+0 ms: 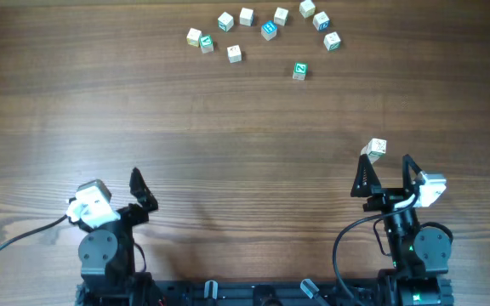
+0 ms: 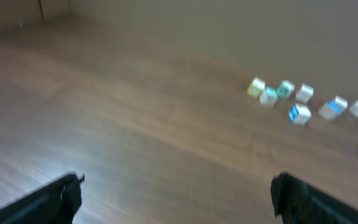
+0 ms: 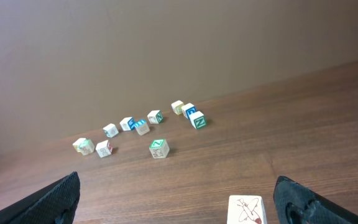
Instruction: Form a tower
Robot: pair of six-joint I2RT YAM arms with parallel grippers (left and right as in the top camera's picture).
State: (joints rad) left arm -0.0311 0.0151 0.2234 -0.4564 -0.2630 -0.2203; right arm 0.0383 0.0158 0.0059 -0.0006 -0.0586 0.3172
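The short tower of pale wooden letter cubes is stood just ahead of the right gripper. That gripper and the left gripper are both spread wide and empty. A further pick seems to be due: one of the scattered loose letter cubes, well away across the table, would have to be reached and grasped.

- 1 wooden table.
- 2 arms: the left arm at the near left, the right arm at the near right.
- 2 grippers: the left gripper and the right gripper.
- 11 loose cubes in 1 scattered cluster at the far side, around the middle.
- Of these 11, 3 show a blue, teal or green top face and 8 show a pale one.
- 1 tower at the near right; the number of cubes in it cannot be counted from above.
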